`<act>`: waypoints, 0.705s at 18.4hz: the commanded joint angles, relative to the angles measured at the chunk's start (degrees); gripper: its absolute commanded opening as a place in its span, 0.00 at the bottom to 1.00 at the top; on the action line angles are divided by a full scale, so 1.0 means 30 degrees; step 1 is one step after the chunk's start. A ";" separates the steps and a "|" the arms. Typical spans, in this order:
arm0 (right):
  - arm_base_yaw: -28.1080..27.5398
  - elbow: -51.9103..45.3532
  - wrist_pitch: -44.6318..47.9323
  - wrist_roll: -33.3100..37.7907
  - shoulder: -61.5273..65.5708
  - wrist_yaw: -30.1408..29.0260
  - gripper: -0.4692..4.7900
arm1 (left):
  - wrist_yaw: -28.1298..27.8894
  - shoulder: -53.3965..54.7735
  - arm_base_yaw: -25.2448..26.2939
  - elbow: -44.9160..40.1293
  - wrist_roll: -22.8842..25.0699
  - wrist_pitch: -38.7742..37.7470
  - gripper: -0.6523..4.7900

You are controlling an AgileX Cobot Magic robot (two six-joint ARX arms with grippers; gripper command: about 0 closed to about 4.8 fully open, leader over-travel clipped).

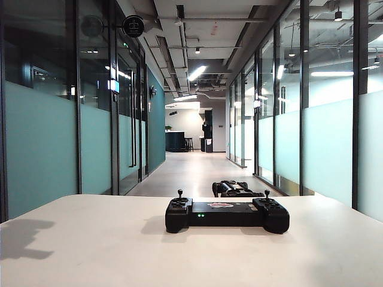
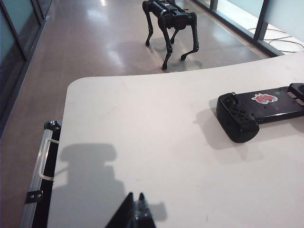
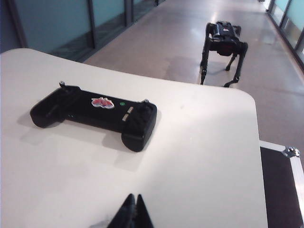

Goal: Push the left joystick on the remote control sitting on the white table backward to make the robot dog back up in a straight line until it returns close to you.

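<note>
You are looking down a glass-walled corridor [image 1: 197,161] at the remote control [image 1: 227,214], which lies flat on the white desk [image 1: 90,245] just right of centre in the exterior view, its green lights facing you and a pinkish logo [image 2: 264,98] on top. The left joystick [image 1: 179,194] stands upright at the controller's 9 o'clock end, the matching right stick [image 1: 267,194] at its 3 o'clock end; neither is touched. Your left tool [image 2: 135,211] hovers over bare desk with its tips pressed together, and from it the controller sits toward 2 o'clock, well apart, in the left wrist view. Your right tool [image 3: 132,209] is likewise closed on nothing, tips meeting in a point, with the controller [image 3: 95,113] toward 11 o'clock from it in the right wrist view, near but clear of contact. Neither tool shows in the exterior view; only a shadow [image 1: 24,236] falls on the desk at 9 o'clock. The robot dog [image 2: 170,26] stands on all four legs on the corridor floor [image 3: 171,42] just beyond the desk's far rounded edge, at 12 o'clock from the controller. Open desk surface surrounds the controller on every side, widest on the near side. A metal-edged black case [image 3: 280,190] sits beside the desk's right edge, another metal frame [image 2: 40,171] beside the left.
</note>
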 commanded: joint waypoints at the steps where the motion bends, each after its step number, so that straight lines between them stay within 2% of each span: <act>1: -0.1027 -0.0393 0.1253 0.0015 -0.0299 -0.0612 0.09 | 0.0073 0.0007 0.0007 0.0044 0.0000 0.0197 0.11; 6: -0.3898 -0.0459 0.1909 0.0015 -0.0313 -0.3271 0.09 | 0.0073 0.0007 0.0007 0.0044 0.0000 0.0197 0.11; 13: -0.6543 -0.0466 0.2943 -0.0153 -0.1800 -0.3300 0.09 | 0.0073 0.0007 0.0007 0.0044 0.0000 0.0197 0.11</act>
